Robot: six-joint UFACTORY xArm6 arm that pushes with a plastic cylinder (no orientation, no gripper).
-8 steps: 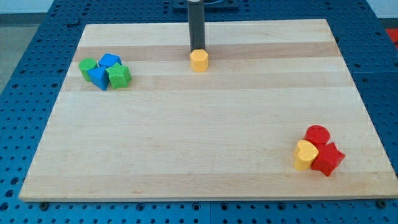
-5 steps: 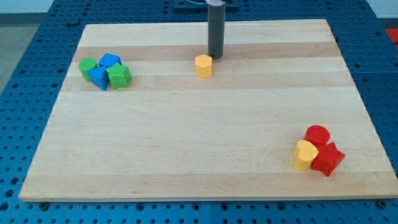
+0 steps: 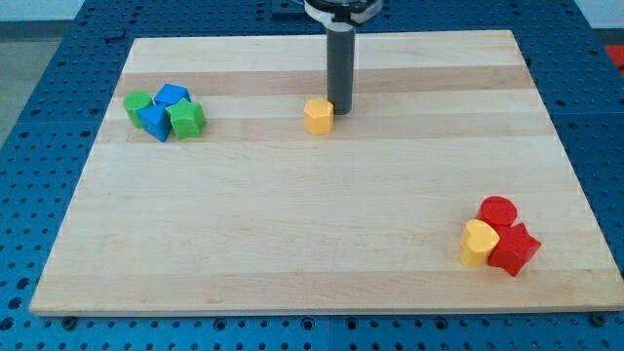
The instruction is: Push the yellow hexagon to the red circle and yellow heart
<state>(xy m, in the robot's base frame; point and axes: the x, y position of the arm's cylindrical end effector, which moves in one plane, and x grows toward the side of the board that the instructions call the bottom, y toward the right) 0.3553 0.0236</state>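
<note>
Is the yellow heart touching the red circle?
Touching: the camera view shows the yellow heart pressed against the red circle, no board between them.

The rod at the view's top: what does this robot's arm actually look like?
A plain, straight, dark grey rod, round like a pipe, under a pale collar. No cables or markings show. My tip is just right of the yellow hexagon.

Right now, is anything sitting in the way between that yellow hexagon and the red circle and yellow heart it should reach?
Nothing visible does. The yellow hexagon sits near the view's top with my tip just at its right. Bare board lies between it and the red circle and yellow heart at the lower right.
</note>
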